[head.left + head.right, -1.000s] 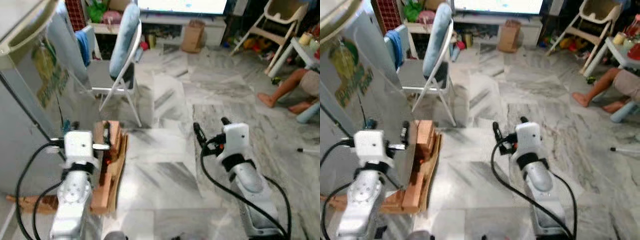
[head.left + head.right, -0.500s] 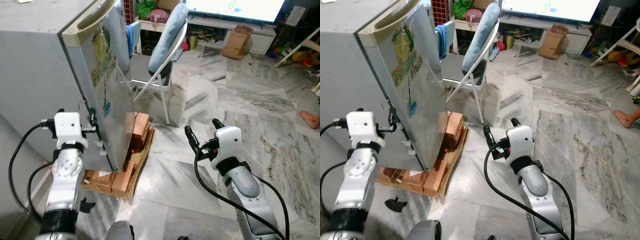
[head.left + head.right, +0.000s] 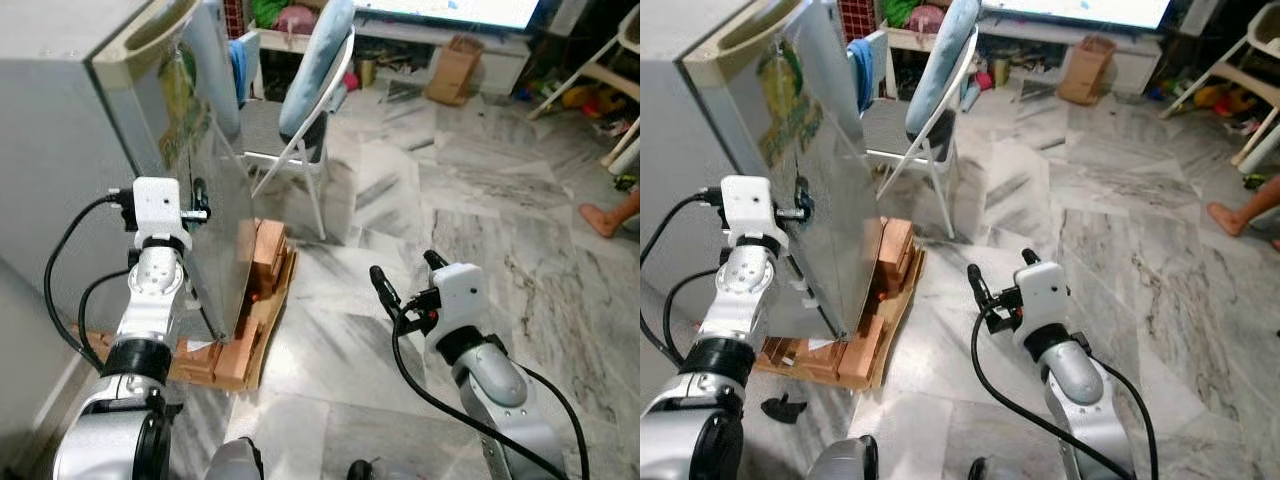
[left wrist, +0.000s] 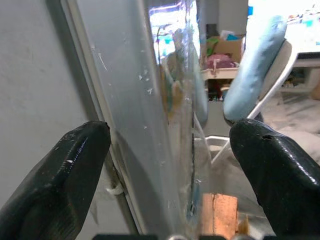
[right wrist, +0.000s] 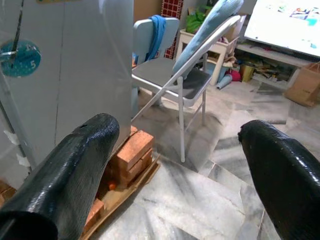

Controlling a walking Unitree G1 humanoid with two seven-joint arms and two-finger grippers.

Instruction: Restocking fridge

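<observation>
Where glossy fridge door [image 3: 215, 190] meets flat grey side, left hand [image 4: 170, 165] spread astride; right hand [image 3: 402, 282] likewise agape.

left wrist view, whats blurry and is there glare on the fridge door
Left wrist view: the left gripper fingers are soft, close-up blobs; the fridge door edge between them carries a bright reflection of the room. Left eye view: the door shines with pale glare; the folding chair stays fairly sharp.

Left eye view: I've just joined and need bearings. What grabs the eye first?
The tall grey fridge on the robot's left, standing on bricks, with the open left gripper straddling its door edge. Beyond it stands a white folding chair; the open right gripper hovers over marble floor.
</observation>
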